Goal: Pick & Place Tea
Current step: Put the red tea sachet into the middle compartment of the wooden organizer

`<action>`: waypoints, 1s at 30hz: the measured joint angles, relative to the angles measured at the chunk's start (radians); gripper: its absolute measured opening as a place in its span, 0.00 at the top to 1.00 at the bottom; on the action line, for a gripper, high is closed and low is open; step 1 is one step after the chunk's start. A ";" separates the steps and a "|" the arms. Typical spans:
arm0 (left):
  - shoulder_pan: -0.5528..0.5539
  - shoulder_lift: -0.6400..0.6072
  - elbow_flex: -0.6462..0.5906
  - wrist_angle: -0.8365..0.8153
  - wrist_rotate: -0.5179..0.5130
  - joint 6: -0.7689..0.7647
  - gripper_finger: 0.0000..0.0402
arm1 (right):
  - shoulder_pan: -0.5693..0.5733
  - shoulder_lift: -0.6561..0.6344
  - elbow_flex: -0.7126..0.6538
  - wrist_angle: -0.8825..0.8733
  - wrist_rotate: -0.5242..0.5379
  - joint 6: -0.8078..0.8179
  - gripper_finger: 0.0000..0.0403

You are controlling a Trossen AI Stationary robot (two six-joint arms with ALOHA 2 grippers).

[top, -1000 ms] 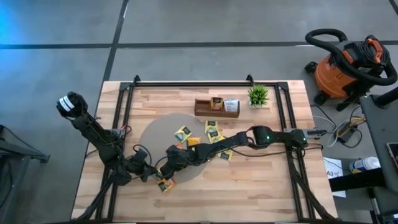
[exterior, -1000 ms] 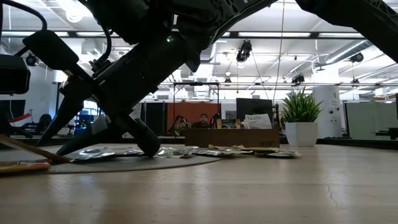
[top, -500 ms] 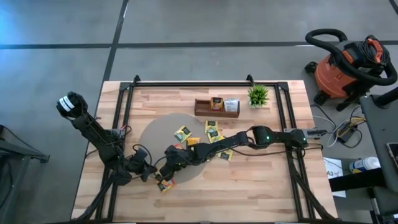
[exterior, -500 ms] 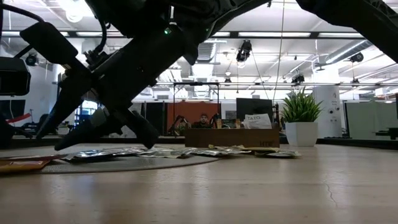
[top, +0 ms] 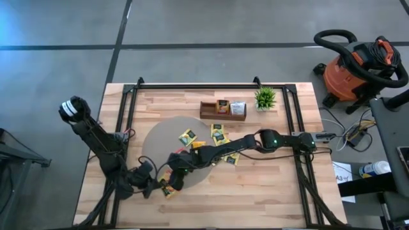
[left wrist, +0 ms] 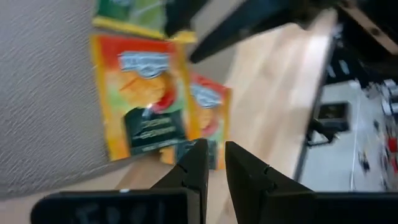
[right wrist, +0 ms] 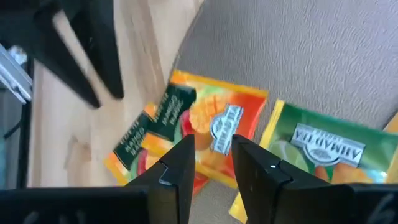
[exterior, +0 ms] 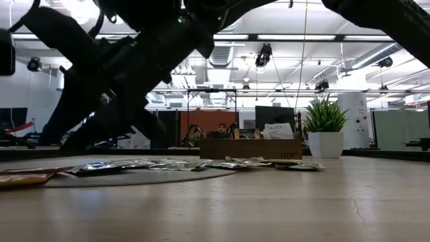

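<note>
I see my left gripper (top: 155, 186) has pulled back toward the lower left of the high view since a second ago, and its jaws have narrowed to a thin slit with nothing between them. The orange-red sachet (left wrist: 144, 102) it was working lies flat at the edge of the grey round mat (top: 156, 137), a second orange-red sachet (left wrist: 208, 115) partly tucked under it on the bare tabletop (top: 268, 191). So I judge that grasp came away empty and needs another try.

My right gripper (top: 174, 174) hangs low over the same pair, jaws apart and holding nothing, with a green sachet (right wrist: 323, 149) just beside them. Its arm stretches long across the middle of the high view.

More tea sachets (top: 218, 135) lie loose on the mat. The wooden tray (top: 208, 112) in the upper middle holds two, beside the potted plant (top: 264, 98).
</note>
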 joint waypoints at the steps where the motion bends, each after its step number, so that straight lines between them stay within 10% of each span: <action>1: 0.000 0.015 0.000 -0.001 0.001 -0.038 0.88 | 0.000 0.001 -0.003 0.000 -0.005 -0.004 0.74; 30: 0.007 0.173 0.084 -0.106 -0.079 -0.425 0.82 | 0.002 -0.001 -0.075 0.005 -0.044 -0.037 0.74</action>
